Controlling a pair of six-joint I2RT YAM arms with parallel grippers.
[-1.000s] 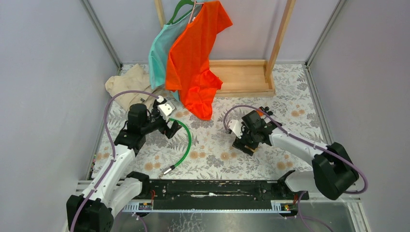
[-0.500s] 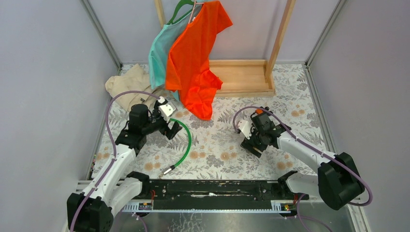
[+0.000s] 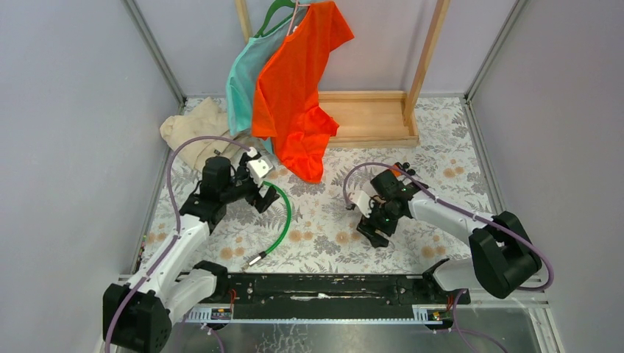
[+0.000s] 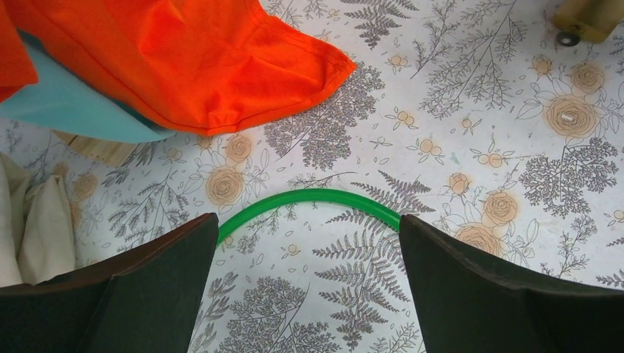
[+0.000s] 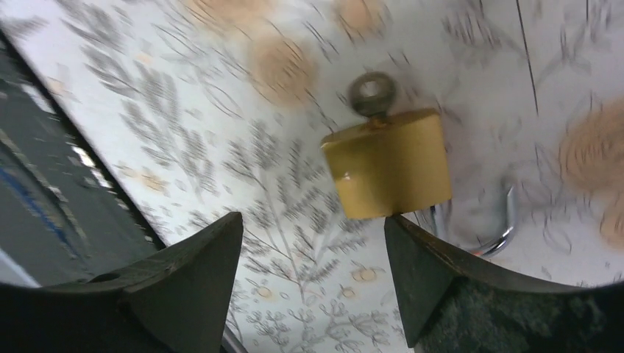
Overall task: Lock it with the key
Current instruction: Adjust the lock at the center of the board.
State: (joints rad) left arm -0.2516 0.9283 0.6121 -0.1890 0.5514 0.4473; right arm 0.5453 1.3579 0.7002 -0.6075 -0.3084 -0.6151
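Approach step, by the look of it: the right claw (image 5: 313,220) hovers well open and empty over the brass padlock (image 5: 386,173) on the desk (image 5: 221,147). The key is in the lock; its grey ring (image 5: 371,94) head shows at the padlock's 12 o'clock. The next move probably calls for pinching the key. The left claw (image 4: 307,220) gapes wide, empty.

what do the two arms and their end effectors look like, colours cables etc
Both the left arm and right arm have white link shells and chunky black joint housings. A lilac-grey cable loops along each, and a small white block sits near each wrist. The left end effector and right end effector each have two broad, dark, wedge-shaped fingers.
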